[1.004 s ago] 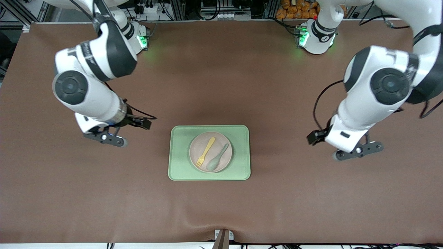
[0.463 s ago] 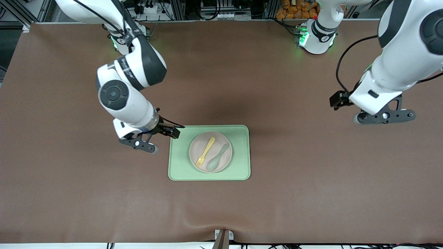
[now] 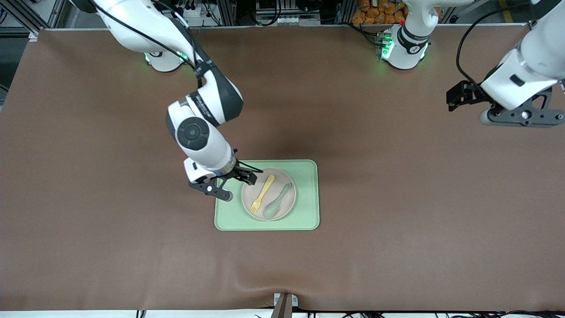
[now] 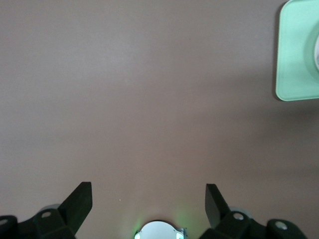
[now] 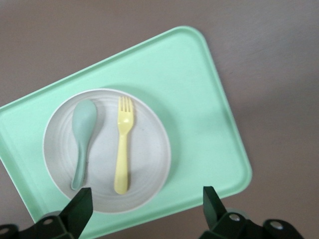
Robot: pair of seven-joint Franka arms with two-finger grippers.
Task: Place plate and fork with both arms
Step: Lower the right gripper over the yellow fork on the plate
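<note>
The pale cream-pink plate (image 3: pixel 287 204) lies on the light-green tray (image 3: pixel 309 198) in the middle of the table. The yellow fork (image 3: pixel 263 193) and a grey-green spoon (image 3: pixel 278 201) lie side by side on the plate. My right gripper (image 3: pixel 211 189) is open and empty, above the tray's edge toward the right arm's end, beside the plate. The right wrist view shows the plate (image 5: pixel 144 149), the fork (image 5: pixel 123 144), the spoon (image 5: pixel 82 139), the tray (image 5: pixel 199 99) and my open right gripper (image 5: pixel 147 206). My left gripper (image 3: pixel 521 115) (image 4: pixel 148 199) is open and empty over bare table at the left arm's end.
Brown mat (image 3: pixel 397 243) covers the whole table. The two arm bases (image 3: pixel 404 44) stand along the edge farthest from the front camera. A corner of the tray (image 4: pixel 299 50) shows in the left wrist view. Nothing else lies on the table.
The right arm has swung from its end of the table in to the tray's edge. The left arm has drawn back, away from the tray and toward its own end.
</note>
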